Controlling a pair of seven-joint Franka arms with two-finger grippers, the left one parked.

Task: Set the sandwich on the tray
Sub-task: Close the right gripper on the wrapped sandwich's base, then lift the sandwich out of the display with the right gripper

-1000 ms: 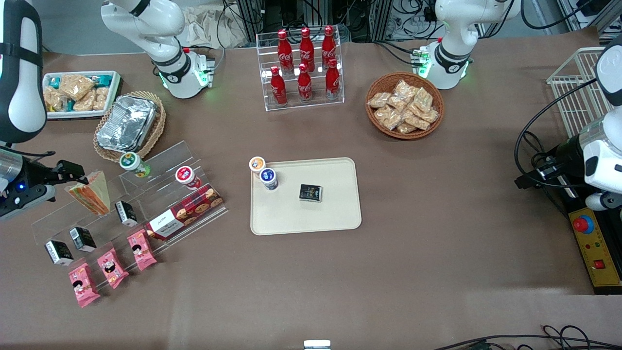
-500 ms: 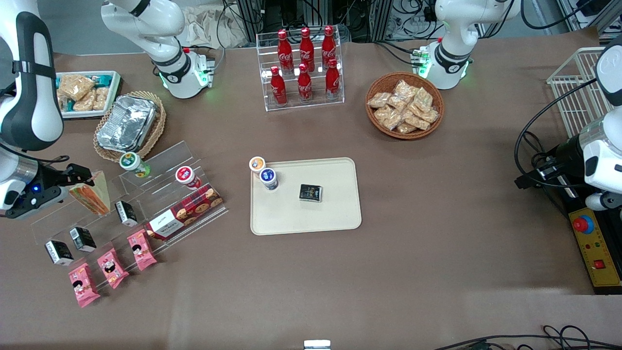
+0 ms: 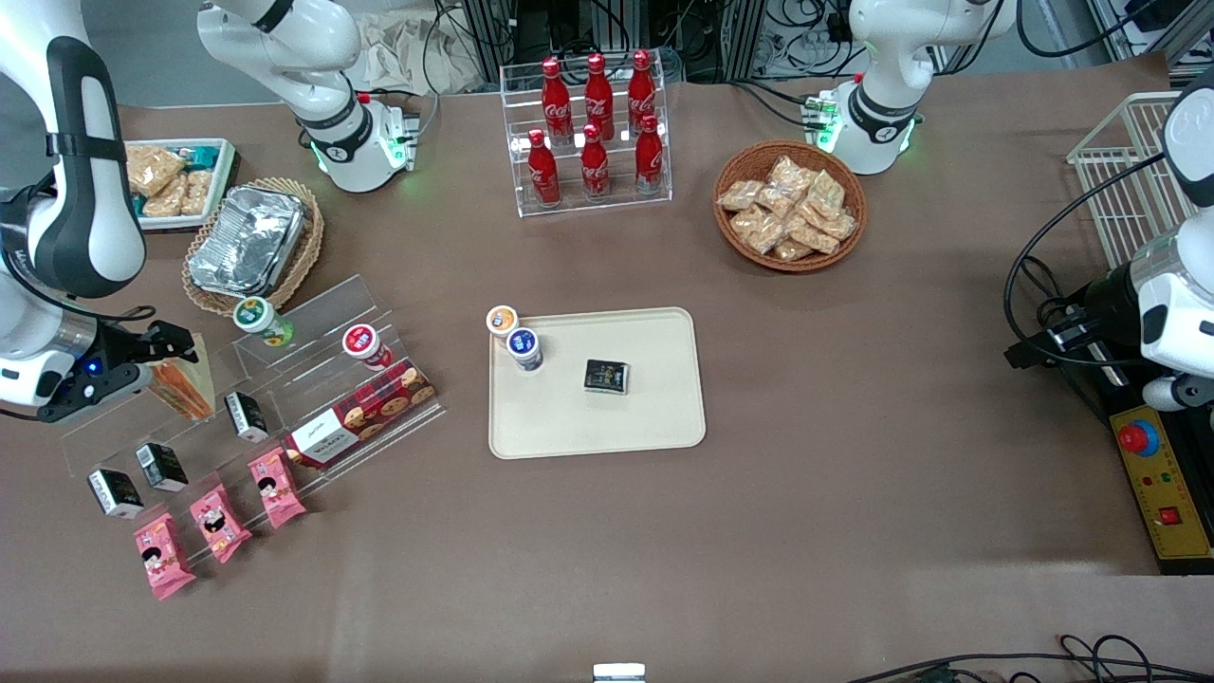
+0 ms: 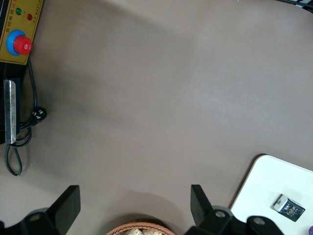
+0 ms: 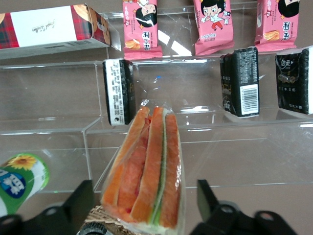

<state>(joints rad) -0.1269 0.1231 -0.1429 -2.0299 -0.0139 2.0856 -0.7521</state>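
Observation:
The sandwich (image 3: pixel 190 384), a clear-wrapped wedge with orange, red and green layers, stands on the top step of a clear acrylic stepped shelf (image 3: pixel 285 379) toward the working arm's end of the table. My gripper (image 3: pixel 156 360) is open, with a finger on each side of the wedge. In the right wrist view the sandwich (image 5: pixel 146 171) sits between the black fingers (image 5: pixel 80 200) of the gripper (image 5: pixel 144 208), with a gap on both sides. The cream-beige tray (image 3: pixel 654 417) lies flat mid-table; its corner shows in the left wrist view (image 4: pixel 264 181).
On the tray stand a blue-lidded cup (image 3: pixel 523 346) and a black packet (image 3: pixel 606 376); an orange-lidded cup (image 3: pixel 501 320) is at its corner. The shelf holds cups, a cookie box (image 3: pixel 360 413), black boxes (image 5: pixel 119 90) and pink packets (image 3: pixel 218 522). A foil container (image 3: pixel 248 239) sits farther back.
The working arm has swung in toward the shelf. The open gripper has moved down around the sandwich. The sandwich has not moved.

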